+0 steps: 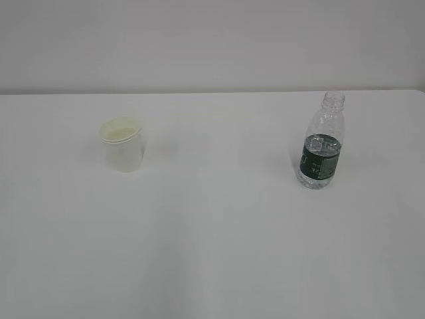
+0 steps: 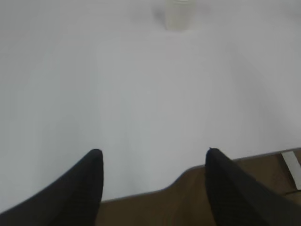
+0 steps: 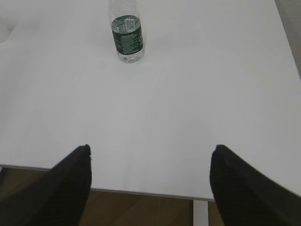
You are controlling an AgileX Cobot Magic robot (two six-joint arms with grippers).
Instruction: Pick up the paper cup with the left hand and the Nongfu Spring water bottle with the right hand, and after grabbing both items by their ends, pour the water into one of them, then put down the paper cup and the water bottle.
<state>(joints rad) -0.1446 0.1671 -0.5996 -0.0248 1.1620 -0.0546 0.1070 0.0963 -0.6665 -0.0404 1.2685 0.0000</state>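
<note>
A: The left hand has its jaws spread wide with nothing between them. Both dark fingertips hang over the near edge of the white table, and brown floor shows below that edge.

B: And the right hand?

A: Much the same: jaws wide apart and empty, black fingers at the near edge of the table, floor beneath.

B: Where is the paper cup?

A: Upright on the left part of the table, well away from the left hand. In the left wrist view it is only a blurred pale shape at the top edge. Its rolled rim looks slightly out of round, and the inside is cream-tinted.

B: The Nongfu Spring water bottle?

A: Standing upright on the right part of the table, well apart from the cup, with no cap on its threaded neck. The dark green label wraps its middle. The right wrist view shows it far ahead of the fingers, left of centre.

B: Any water?

A: Clear liquid seems to fill the lower part of the bottle; I cannot tell the exact level. Whether the cup holds any I cannot tell.
</note>
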